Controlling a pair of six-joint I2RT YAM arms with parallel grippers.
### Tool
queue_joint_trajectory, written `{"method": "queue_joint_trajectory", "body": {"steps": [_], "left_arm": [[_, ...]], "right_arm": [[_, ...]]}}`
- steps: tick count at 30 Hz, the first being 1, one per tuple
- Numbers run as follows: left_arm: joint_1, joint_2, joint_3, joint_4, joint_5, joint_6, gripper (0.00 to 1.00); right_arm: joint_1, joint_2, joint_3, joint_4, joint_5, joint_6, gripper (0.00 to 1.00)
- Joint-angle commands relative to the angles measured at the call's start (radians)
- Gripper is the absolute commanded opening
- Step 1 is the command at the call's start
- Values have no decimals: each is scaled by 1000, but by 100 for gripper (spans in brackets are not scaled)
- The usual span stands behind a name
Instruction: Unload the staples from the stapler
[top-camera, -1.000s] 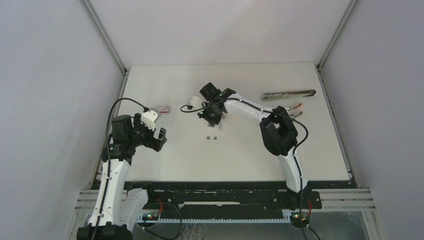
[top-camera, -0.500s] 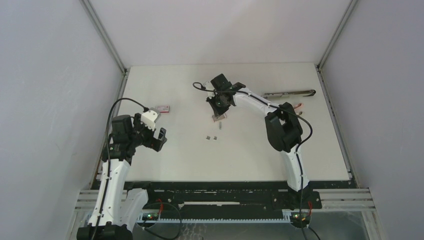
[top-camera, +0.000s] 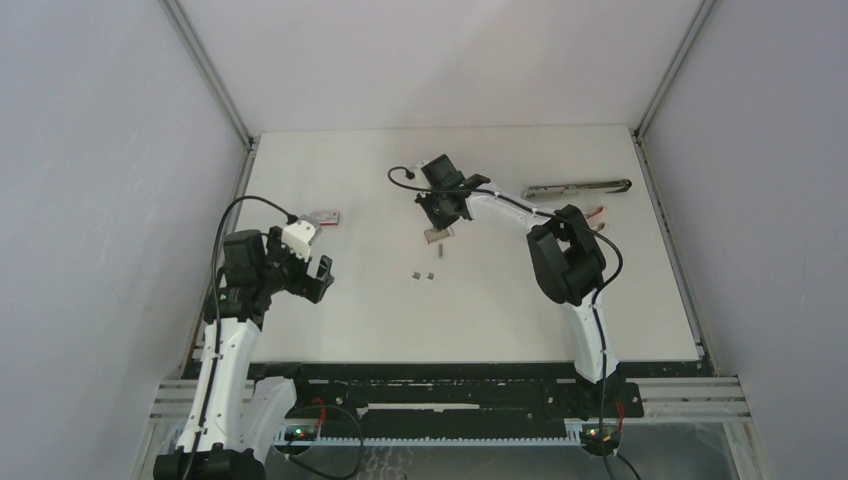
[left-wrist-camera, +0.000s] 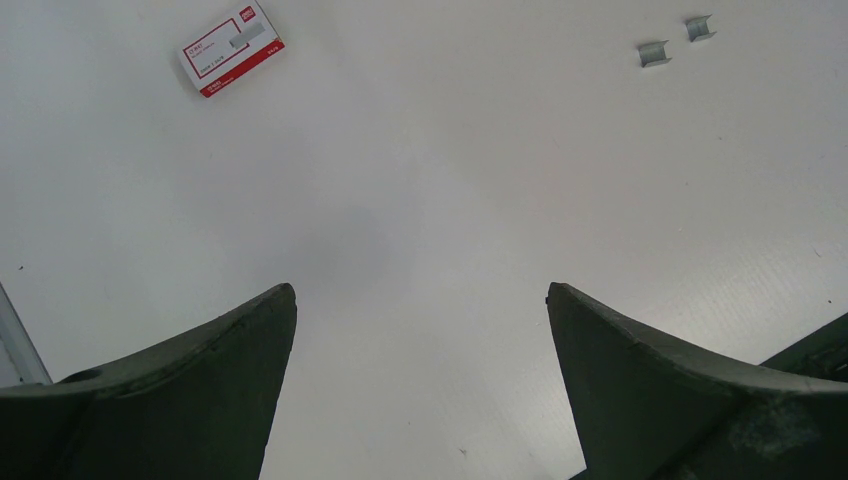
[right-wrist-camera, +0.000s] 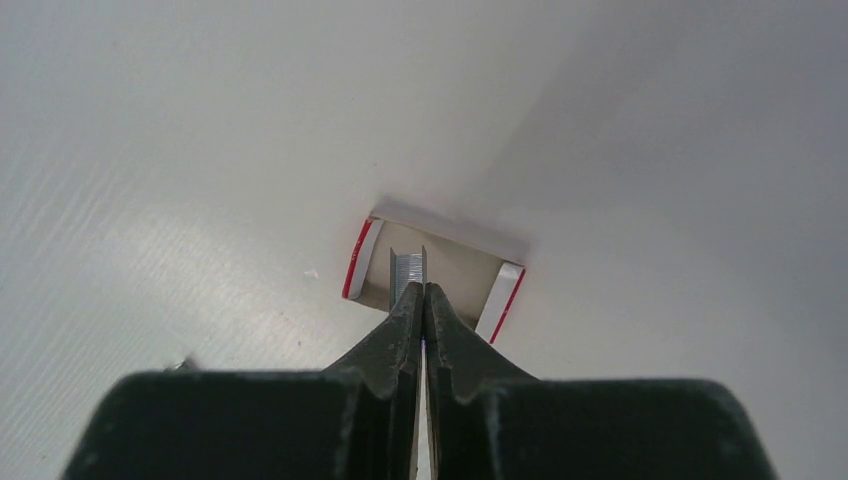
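Two short grey staple strips (left-wrist-camera: 653, 53) lie loose on the white table (top-camera: 470, 320), each a small bent-metal channel with upturned edges; they sit side by side, close but not touching; from my overhead view they are near the table's middle, just nearer me than the open staple box (top-camera: 437, 236).

My right wrist camera shows another ribbed staple strip (right-wrist-camera: 407, 268), a block of fine grey lines, directly beyond the fingertips and over that box; the box is pale cardboard inside, with two side flaps edged in red; I cannot tell whether the strip is pinched or simply lies in the box.

My right gripper (right-wrist-camera: 422, 290) hangs above the box; its dark tapering fingers (right-wrist-camera: 390, 350) are pressed together along a thin seam.

The stapler (top-camera: 578, 188), a long slim bar of shiny metal, lies flat at the far right of the table, well apart from the loose strips.

A closed red-and-white staple box (left-wrist-camera: 231, 48), flat and rectangular with a printed label, rests on the table's left half.

My left gripper (left-wrist-camera: 420, 295) hovers near the left edge; its broad matte wedge-shaped fingers (left-wrist-camera: 200, 380) are spread wide above the faintly textured surface.
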Motion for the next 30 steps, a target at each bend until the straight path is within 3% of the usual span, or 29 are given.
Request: {"method": "queue_joint_trajectory", "body": {"steps": [1,30], "left_arm": [[8,-8,-16,29,13,-10,100],[9,-16,-15,29,14,-9,100]], "right_arm": [[-1,-57,-3,73,42,13,0],[-15,-36,-9,62,35,71,0]]}}
